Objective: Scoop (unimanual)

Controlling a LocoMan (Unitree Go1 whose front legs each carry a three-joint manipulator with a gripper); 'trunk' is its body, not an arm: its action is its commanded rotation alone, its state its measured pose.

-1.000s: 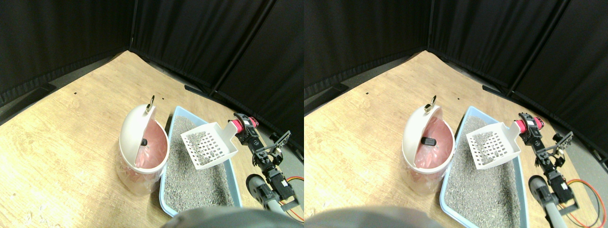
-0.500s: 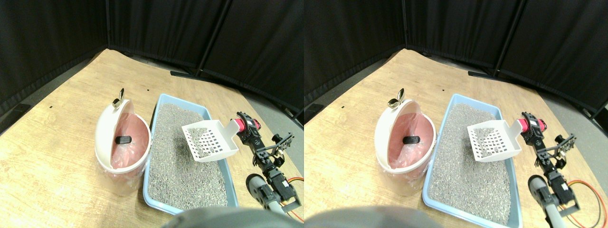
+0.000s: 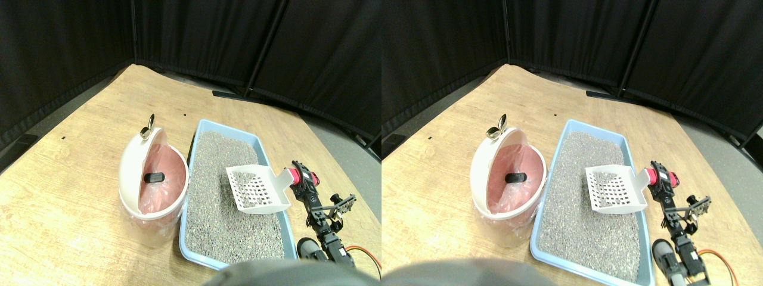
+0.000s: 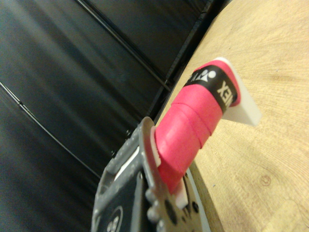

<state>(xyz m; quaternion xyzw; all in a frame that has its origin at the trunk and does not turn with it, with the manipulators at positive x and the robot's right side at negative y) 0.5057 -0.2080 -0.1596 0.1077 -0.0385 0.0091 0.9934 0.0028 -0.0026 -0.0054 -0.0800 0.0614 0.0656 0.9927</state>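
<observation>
Light: even and bright from overhead, no hard glare on the wooden floor (image 3: 71,179).
Shadows: a soft one lies on the litter under the white scoop (image 3: 257,189).
Backdrop: the black curtains (image 3: 197,36) swallow detail.
Distortion: wide-angle bending, floor edges curve toward the corners.
Wrist view: pink wrapped handle (image 4: 190,135) fairly sharp, the near dark frame blurred.

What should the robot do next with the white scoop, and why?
Probably lower the white scoop into the grey litter. The scoop looks empty and sits over the blue tray, gripped by its pink-wrapped handle in the right gripper. A dark lump already lies in the bin.
</observation>
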